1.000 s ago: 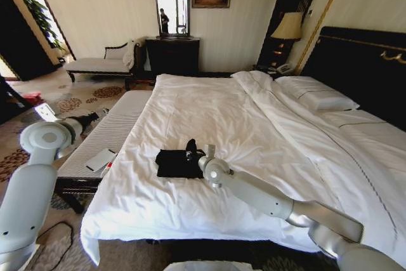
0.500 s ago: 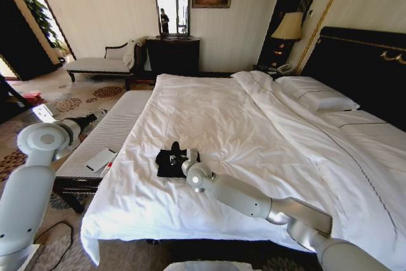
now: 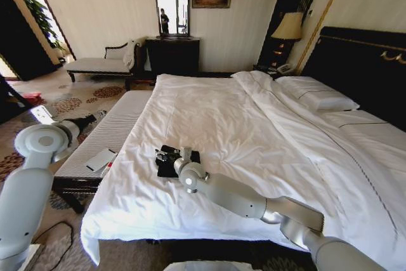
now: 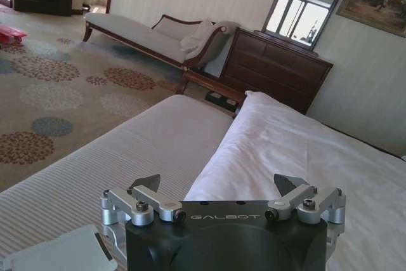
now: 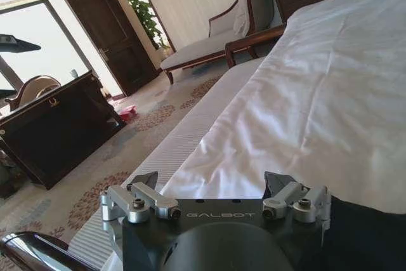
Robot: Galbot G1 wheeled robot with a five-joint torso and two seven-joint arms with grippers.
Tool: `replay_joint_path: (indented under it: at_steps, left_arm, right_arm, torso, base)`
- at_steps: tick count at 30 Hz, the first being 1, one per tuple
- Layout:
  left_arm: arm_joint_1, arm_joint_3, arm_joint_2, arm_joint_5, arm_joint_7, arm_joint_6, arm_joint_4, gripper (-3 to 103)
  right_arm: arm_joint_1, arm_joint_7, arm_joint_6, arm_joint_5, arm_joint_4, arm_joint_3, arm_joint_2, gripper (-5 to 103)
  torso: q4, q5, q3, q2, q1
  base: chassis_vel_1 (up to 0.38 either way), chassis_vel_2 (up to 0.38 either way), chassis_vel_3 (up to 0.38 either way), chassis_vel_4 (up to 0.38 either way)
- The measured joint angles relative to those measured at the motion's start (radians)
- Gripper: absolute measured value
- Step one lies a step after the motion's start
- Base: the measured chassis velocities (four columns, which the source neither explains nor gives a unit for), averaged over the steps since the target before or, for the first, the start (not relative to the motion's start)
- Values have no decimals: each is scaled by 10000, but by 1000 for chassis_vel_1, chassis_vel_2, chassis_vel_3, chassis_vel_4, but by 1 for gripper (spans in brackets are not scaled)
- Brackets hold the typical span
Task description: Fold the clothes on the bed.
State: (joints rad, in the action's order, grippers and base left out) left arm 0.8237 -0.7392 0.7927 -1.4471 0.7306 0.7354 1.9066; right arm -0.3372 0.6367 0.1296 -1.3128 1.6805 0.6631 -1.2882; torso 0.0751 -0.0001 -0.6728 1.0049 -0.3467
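Jaws spread on both grippers; right gripper over the folded black T-shirt on the bed.

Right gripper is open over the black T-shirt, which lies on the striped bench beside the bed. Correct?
Not quite. The head view shows the black T-shirt lying on the bed, not the striped bench. The right gripper is open over it.

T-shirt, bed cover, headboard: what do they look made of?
T-shirt: soft black fabric, folded into a flat rectangle.
Bed cover: white matte cloth, probably cotton, creased throughout.
Headboard: dark, probably wood, with gilt trim; finish unclear.
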Motion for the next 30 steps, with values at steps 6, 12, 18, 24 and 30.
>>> replay_joint_path:
  at_steps: [6,12,18,24,30]
  left_arm:
    - [72,-47,0,-8,3,0,52,100]
    - [72,-2,-36,-7,-3,0,49,100]
    - [74,77,-51,16,14,0,80,100]
    - [203,-31,-81,23,36,0,151,100]
    - [522,-341,-90,31,43,0,218,100]
  right_arm:
    - [225,185,147,-119,-744,-370,54,100]
    - [-259,450,329,-642,-1483,-738,186,100]
    - [-1085,447,136,-976,-1335,-890,-232,100]
    - [-1398,-253,-306,-357,-1504,-369,-791,100]
    - [-1230,-426,-349,-17,-1995,-154,-1185,100]
  torso:
    - [0,0,0,0,0]
    - [8,1,-1,0,-2]
    - [1,0,-1,0,0]
    - [3,1,0,0,0]
    - [-1,0,-1,0,0]
  base:
    - [0,0,0,0]
    - [0,0,0,0]
    - [0,0,0,0]
    - [0,0,0,0]
    - [0,0,0,0]
